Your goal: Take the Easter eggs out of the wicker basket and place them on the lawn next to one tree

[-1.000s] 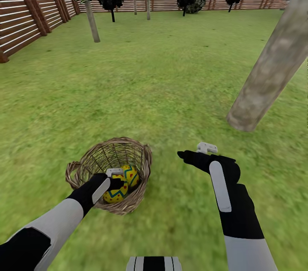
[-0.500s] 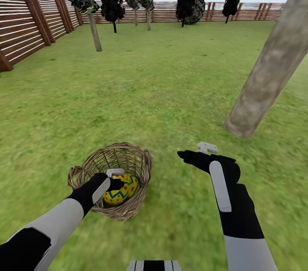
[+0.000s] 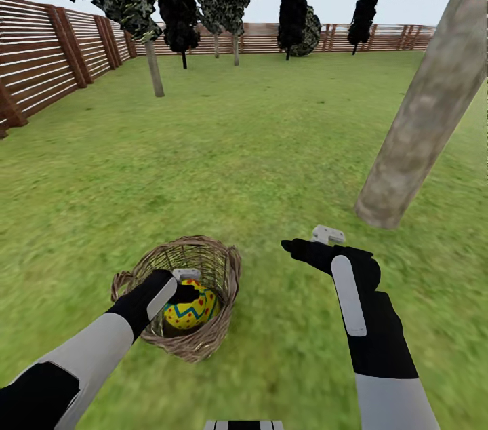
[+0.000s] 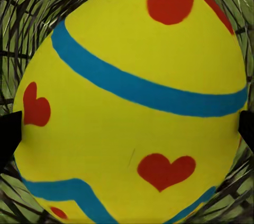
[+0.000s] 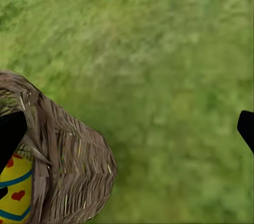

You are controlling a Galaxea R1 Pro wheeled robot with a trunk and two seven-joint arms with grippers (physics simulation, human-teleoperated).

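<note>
1. On the left I see the fence (image 3: 41, 70) and some thin trees far back on the lawn (image 3: 224, 145).
2. My left gripper (image 3: 184, 289) is down inside the basket (image 3: 203, 342). Its jaws sit on both sides of an egg (image 3: 192, 308), and the egg looks big and close in the left wrist view (image 4: 132, 102). I think the jaws are pressed on the egg, with it about to come up.
3. I can only see this egg and one more beside it. I cannot tell if more hide under them.
4. My right gripper (image 3: 306, 247) hangs over bare grass just beside the basket. Its jaws are wide apart and hold nothing.
5. On the right stands the thick tree (image 3: 420, 125), near the basket. I see no eggs by its foot.
6. So I think the job is just starting. Every egg I can see must go to that tree.
</note>
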